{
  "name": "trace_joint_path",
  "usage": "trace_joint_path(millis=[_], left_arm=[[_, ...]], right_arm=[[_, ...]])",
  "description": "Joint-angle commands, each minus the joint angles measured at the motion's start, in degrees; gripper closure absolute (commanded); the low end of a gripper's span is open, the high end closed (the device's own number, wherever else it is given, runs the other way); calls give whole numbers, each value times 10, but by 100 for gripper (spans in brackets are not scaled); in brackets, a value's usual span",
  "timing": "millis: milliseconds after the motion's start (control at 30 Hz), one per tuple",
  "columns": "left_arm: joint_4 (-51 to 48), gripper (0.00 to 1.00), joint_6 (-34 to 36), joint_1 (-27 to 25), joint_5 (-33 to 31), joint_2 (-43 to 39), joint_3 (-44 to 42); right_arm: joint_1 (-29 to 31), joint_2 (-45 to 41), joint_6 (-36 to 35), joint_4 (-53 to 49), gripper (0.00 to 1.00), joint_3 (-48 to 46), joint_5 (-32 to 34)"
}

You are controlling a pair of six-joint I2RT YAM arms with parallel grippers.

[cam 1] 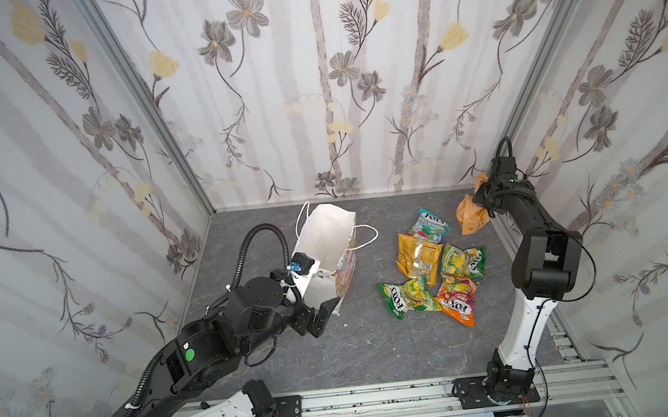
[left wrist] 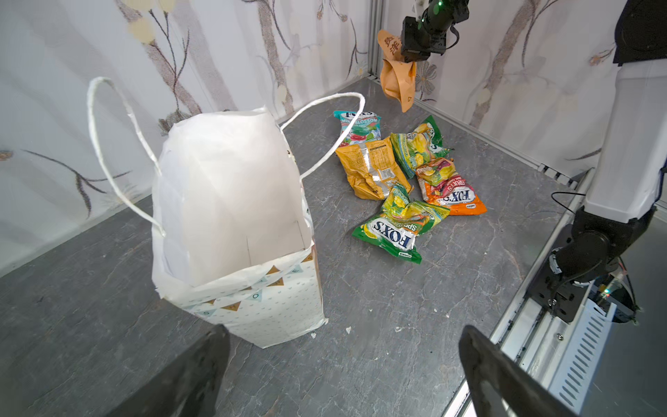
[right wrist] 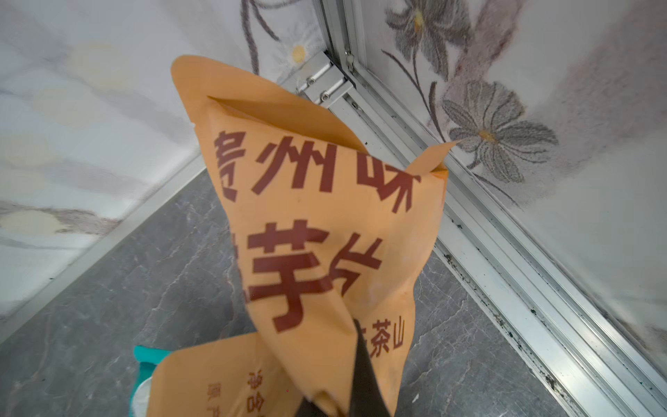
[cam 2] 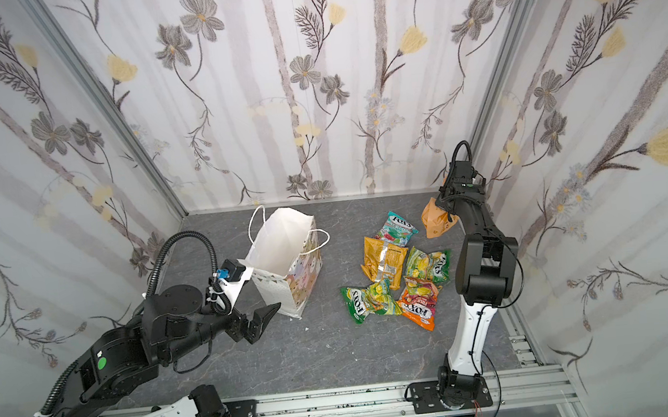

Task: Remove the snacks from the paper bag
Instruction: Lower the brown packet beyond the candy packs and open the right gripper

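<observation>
Grey tabletop (cam 1: 379,347); left pincer (cam 1: 320,317) wide beside paper bag (cam 1: 326,235), right pincer (cam 1: 483,203) tight on orange pouch (cam 1: 469,218) near corner.

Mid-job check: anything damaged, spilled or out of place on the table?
One bottom corner of the paper bag looks frayed or torn, and small white scraps lie on the table beside it. The snack packets look crumpled, but none looks spilled.
</observation>
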Motion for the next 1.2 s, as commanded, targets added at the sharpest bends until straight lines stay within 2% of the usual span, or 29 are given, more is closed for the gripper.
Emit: trace_joint_path(millis=[0,200,367,500,567,600,667,867,1167], left_arm=[[54,0,10,1,-52,-14,-14],[106,0,15,2,-62,-25,-37],[136,0,-14,2,-60,-41,-64],[140,0,-35,2,-69,-58,-80],[153,0,-40,3,-74,-73,-96],[160,0,-42,2,-76,-84,-107],[168,0,-45,3,-81,-100,-125],[151,0,-55,3,-101,-122,-135],[106,0,-61,3,-202,-164,-146]], right_arm=[[14,29,-36,-36,90,21,0],[51,78,-61,-49,78,64,-22],[74,86,-68,-57,52,82,-40],[78,62,-67,-71,42,80,-52],[81,39,-69,-73,32,70,-54],[84,23,-71,-72,25,62,-54],[87,-9,-75,-71,19,45,-54],[88,-150,-66,-38,14,-53,-79],[91,-478,-10,139,7,-372,-109]])
